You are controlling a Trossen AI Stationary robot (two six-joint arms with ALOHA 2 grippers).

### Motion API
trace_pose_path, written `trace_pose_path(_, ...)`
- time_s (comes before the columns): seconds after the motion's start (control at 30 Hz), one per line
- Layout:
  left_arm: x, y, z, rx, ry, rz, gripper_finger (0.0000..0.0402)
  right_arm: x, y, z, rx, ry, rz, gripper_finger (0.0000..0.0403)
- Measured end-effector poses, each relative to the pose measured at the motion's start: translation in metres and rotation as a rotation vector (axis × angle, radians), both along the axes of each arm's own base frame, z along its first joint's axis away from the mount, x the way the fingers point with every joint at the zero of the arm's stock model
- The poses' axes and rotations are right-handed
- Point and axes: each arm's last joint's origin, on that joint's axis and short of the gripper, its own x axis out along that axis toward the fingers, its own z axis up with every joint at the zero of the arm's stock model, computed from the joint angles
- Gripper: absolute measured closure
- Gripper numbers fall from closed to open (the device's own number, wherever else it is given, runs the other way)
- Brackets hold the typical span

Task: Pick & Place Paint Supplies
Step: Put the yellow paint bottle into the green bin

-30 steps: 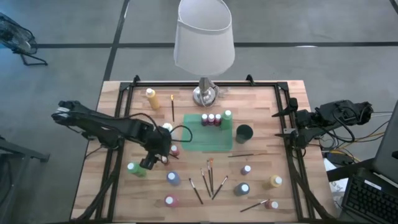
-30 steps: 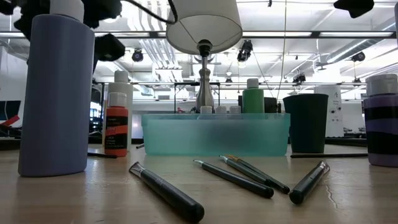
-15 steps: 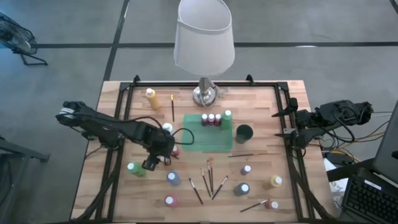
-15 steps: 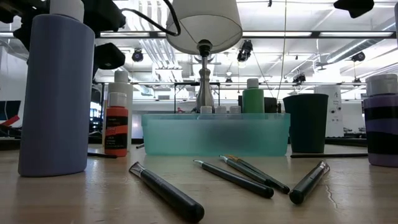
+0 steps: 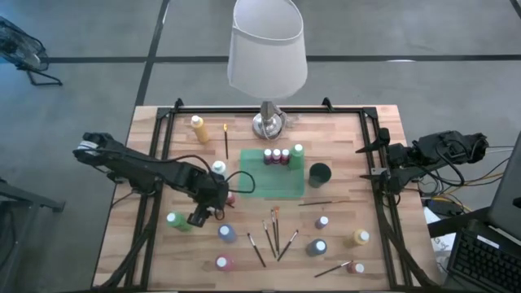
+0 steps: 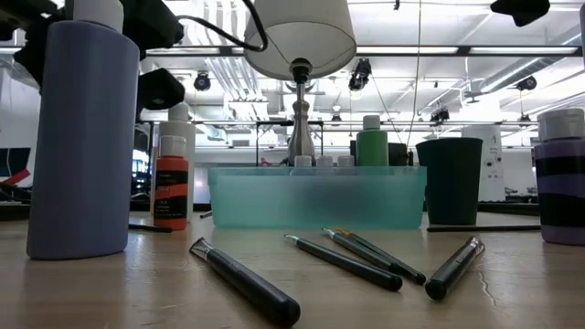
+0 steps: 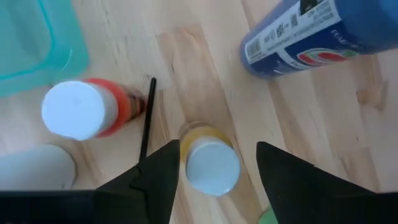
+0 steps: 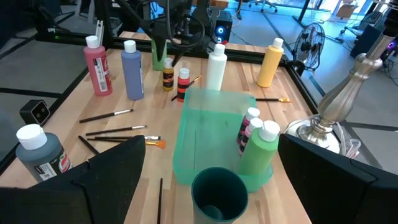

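My left gripper is open and points down over a small yellow bottle with a white cap, one finger on each side of it. The bottle stands on the table beside a small red bottle and a thin brush. In the high view this gripper is left of the teal tray, which holds several bottles. More bottles and brushes lie toward the near edge. My right gripper waits open at the table's right edge. My left gripper comes at the small yellow bottle from above, its fingers on either side of the white cap. One finger shows right beside the cap. Whether it touches, I cannot tell. The bottle stands upright on the table.
A white-shaded lamp stands at the far edge on its silver base. A dark cup stands right of the tray. A green bottle and a white bottle stand close to my left gripper. A yellow bottle stands far left.
My left gripper has sunk toward the small yellow bottle and shifted slightly toward the table's near edge. Its fingers stay apart.
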Motion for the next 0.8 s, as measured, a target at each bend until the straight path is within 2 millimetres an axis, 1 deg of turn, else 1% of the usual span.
trace_pose_path(0.1, -0.0013, 0.0004, -0.0037, 0.002, 0.008, -0.002, 0.0191, 0.0, 0.0, 0.0, -0.001, 0.0, 0.001, 0.0039)
trace_pose_path(0.53, -0.0006, 0.0002, -0.005, -0.001, -0.005, -0.003, 0.0196, 0.0, 0.0, 0.0, -0.001, 0.0, 0.001, 0.0039)
trace_pose_path(0.67, -0.0006, 0.0003, -0.005, 0.002, -0.007, -0.006, 0.021, 0.0, 0.0, 0.0, -0.001, 0.0, 0.001, 0.0039)
trace_pose_path(0.8, 0.0005, 0.0003, -0.0047, 0.012, -0.023, -0.015, 0.0236, 0.0, 0.0, 0.0, -0.001, 0.0, 0.0, 0.0039)
